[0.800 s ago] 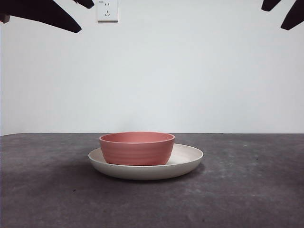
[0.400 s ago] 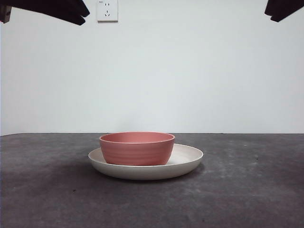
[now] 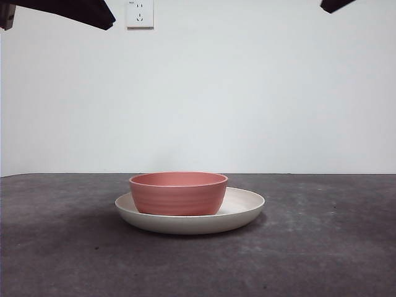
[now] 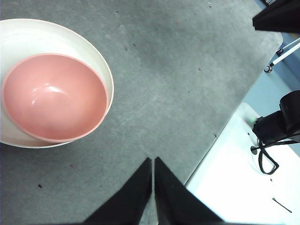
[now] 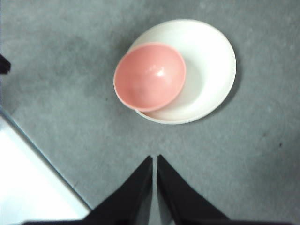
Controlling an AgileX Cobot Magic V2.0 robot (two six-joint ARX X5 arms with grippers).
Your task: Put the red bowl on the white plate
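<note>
red bowl (image 3: 178, 193) sits on white plate (image 3: 244, 207).

Robot lab or test bench, not home. Dark grey mat (image 3: 322, 247) covers table, bare white wall (image 3: 247, 93) behind, lone wall socket (image 3: 140, 13) high up. Left wrist view: white bench edge (image 4: 234, 178) beside mat, black camera with cable (image 4: 276, 126) mounted there, stand leg (image 4: 281, 56) on pale blue floor.

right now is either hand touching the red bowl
Apart. Both wrist views show each shut hand, left and right, over bare table, clear of the red bowl.
</note>
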